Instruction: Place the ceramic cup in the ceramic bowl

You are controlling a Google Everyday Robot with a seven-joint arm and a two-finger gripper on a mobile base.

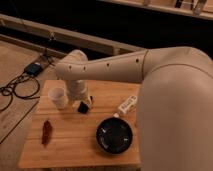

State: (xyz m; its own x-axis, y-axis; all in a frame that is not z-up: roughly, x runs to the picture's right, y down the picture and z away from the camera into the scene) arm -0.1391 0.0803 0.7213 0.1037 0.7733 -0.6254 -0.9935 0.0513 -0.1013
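Gripper (pixel 84 106) is low over the wooden table (pixel 75 145); whether it is apart or closed cannot be told. Ceramic cup (pixel 58 97) stands upright just beside it, leftward. Ceramic bowl (pixel 115 136) sits apart, rightward and nearer the camera.

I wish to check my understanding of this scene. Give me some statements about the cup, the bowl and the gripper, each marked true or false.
1. The ceramic cup sits inside the ceramic bowl. False: it stands on the table, apart from the bowl.
2. The gripper is low over the table, beside the cup. True.
3. The bowl is black. True.
4. The white box lies in the bowl. False: it lies on the table beside it.
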